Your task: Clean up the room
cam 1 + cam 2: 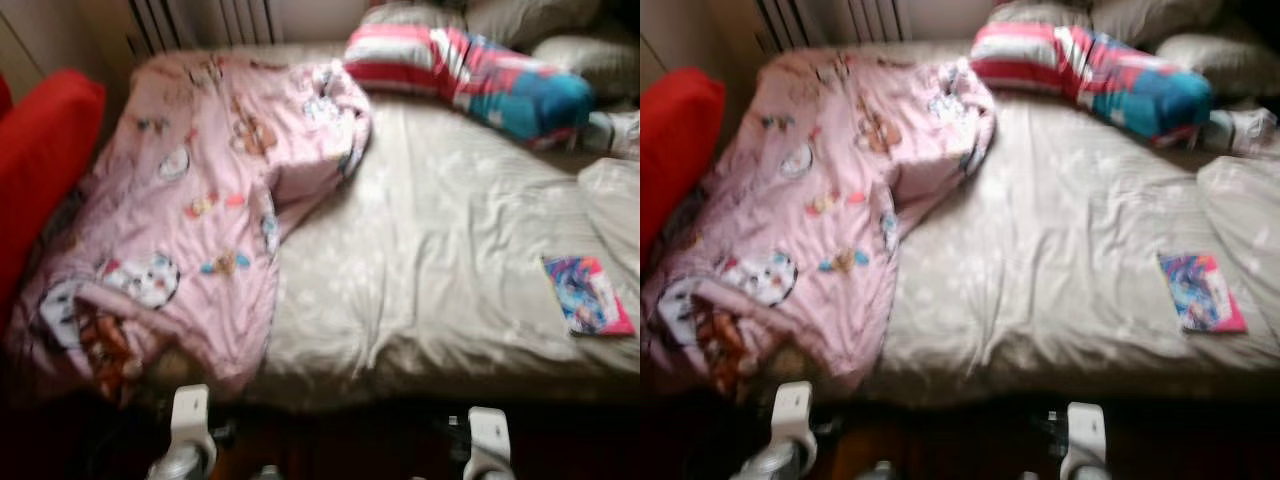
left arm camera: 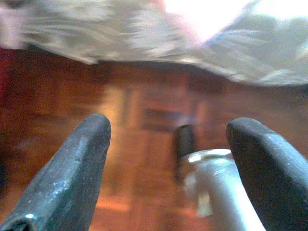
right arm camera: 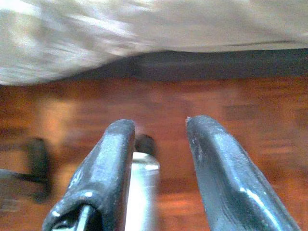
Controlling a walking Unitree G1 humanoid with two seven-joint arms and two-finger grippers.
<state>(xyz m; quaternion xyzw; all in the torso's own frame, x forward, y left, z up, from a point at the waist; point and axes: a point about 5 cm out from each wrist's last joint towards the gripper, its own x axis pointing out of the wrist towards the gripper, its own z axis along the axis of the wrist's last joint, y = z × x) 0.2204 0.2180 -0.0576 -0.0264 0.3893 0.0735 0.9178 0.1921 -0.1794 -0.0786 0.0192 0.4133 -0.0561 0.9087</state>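
A: Since the head views are blurred, I'll keep it rough: bed (image 1: 450,260) with a beige sheet, pink blanket (image 1: 200,210) bunched over its left half, striped pillow (image 1: 470,70) at the head, a small book (image 1: 588,293) lying flat near the right edge. Red cushion (image 1: 40,150) just beside the bed on the left.

B: Arms?

A: Both low at the foot of the bed, only the wrists seen from the head. Nothing touched.

B: Left wrist view?

A: Left hand (image 2: 168,163) released, fingers wide apart, nothing between them, pointing at the wood floor (image 2: 144,96) with the bed edge above. A silver tube of the robot's base stands below, beyond the fingers.

B: Right wrist view?

A: Right hand (image 3: 159,163) also released, narrower gap, empty, over the same floor below the sheet.

B: Step?

A: Looks like approach, picking a first target; tidying not begun. Next move probably calls for raising an arm over the mattress, either to the book, well apart from both hands, or to a blanket edge to spread it flat.
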